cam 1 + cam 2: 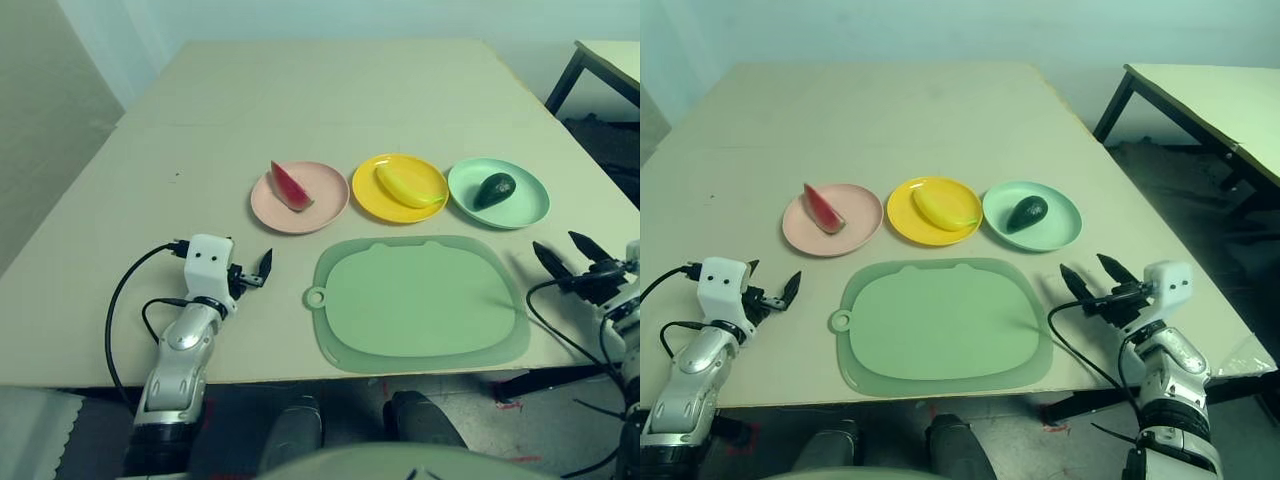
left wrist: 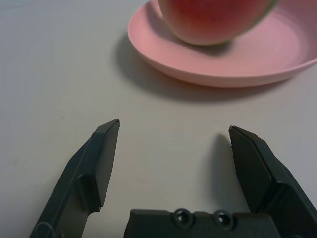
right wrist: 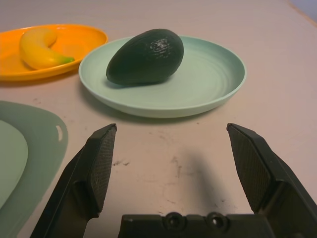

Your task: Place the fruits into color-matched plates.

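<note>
Three plates stand in a row across the table's middle. The red watermelon wedge [image 1: 290, 186] lies in the pale pink plate [image 1: 322, 205], the yellow banana [image 1: 406, 186] in the yellow plate [image 1: 372, 195], the dark green avocado [image 1: 494, 190] in the mint green plate [image 1: 527, 205]. My left gripper [image 1: 256, 268] rests open and empty on the table, near the pink plate's front left. Open and empty too, my right gripper [image 1: 1092, 274] sits in front of the mint plate [image 3: 208, 84] and faces the avocado [image 3: 146, 56].
A larger green rounded mat [image 1: 420, 300] with a ring tab lies in front of the plates, between my two arms. Black cables [image 1: 125, 300] loop beside the left forearm. A second table [image 1: 1210, 100] stands off to the right.
</note>
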